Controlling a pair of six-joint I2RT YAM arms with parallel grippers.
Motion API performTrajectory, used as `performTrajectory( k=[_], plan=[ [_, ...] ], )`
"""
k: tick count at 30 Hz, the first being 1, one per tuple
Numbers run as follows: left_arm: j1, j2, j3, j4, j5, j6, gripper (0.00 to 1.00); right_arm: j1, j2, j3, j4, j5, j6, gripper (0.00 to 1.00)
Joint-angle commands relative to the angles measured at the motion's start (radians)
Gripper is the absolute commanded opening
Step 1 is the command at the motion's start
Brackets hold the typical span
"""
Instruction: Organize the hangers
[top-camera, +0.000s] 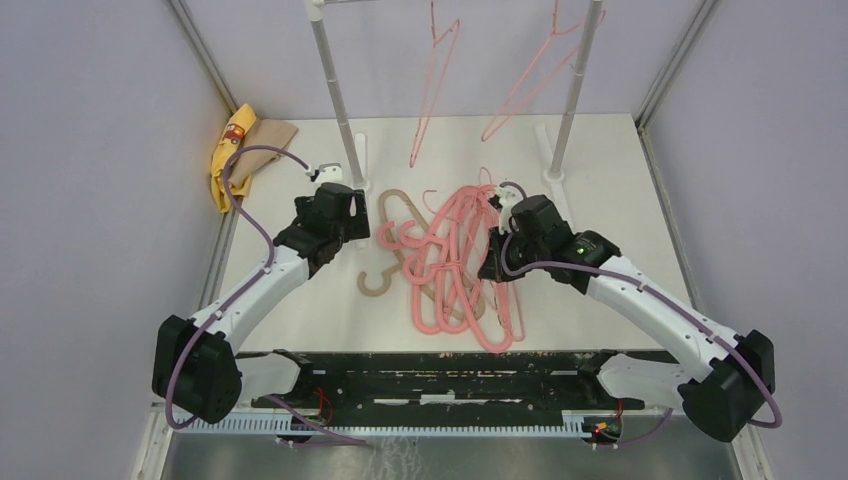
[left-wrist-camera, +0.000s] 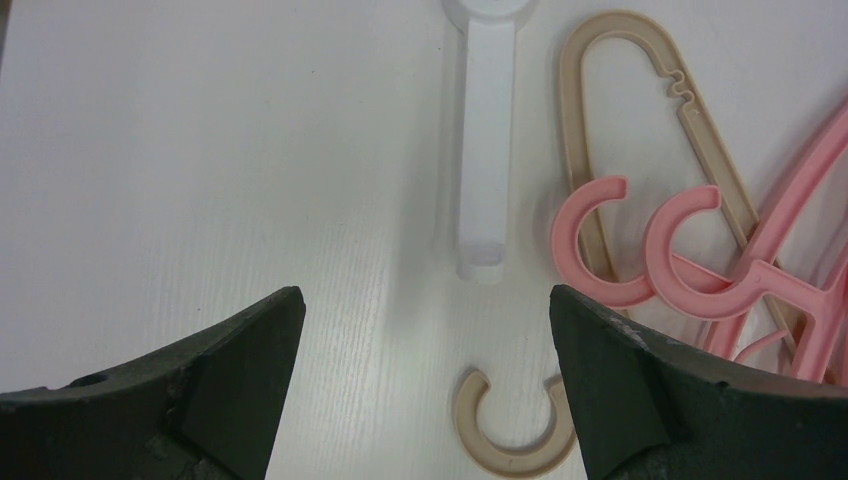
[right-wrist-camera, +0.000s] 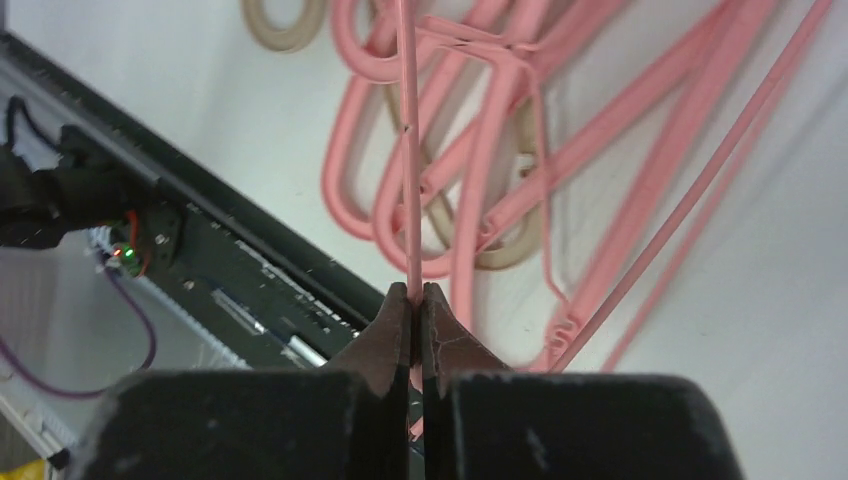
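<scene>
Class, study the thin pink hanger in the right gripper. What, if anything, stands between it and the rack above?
The thin hanger, held in the shut right gripper, runs over the pile of thicker hangers; whether it is hooked into them cannot be told. On the rack, two hangers already hang, a gap between them.

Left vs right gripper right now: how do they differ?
Fingers: left gripper wide apart, holding nothing; right gripper shut on a thin pink wire hanger. Place: left gripper beside the tan hanger; right gripper at the pink hanger pile. Both point down at the table.
</scene>
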Motion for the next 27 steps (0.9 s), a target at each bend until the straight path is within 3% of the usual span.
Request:
performTrajectory(
  k=[1, 13, 17, 27],
  plan=[
    [-0.005, 0.008, 0.045, 0.021, -0.009, -0.059, 0.99, 0.085, 0.004, 0.117, -0.008, -0.103, 0.010, 0.01],
    [-0.005, -0.006, 0.043, 0.021, -0.014, -0.074, 0.99, 0.307, 0.159, 0.313, 0.047, -0.168, 0.036, 0.01],
    [-0.005, -0.022, 0.040, 0.020, -0.020, -0.074, 0.99, 0.332, 0.171, 0.360, 0.089, -0.206, 0.068, 0.01],
    [-0.002, -0.045, 0.045, -0.033, -0.077, -0.132, 0.99, 0.332, 0.130, 0.452, 0.149, -0.032, 0.090, 0.01]
  ],
)
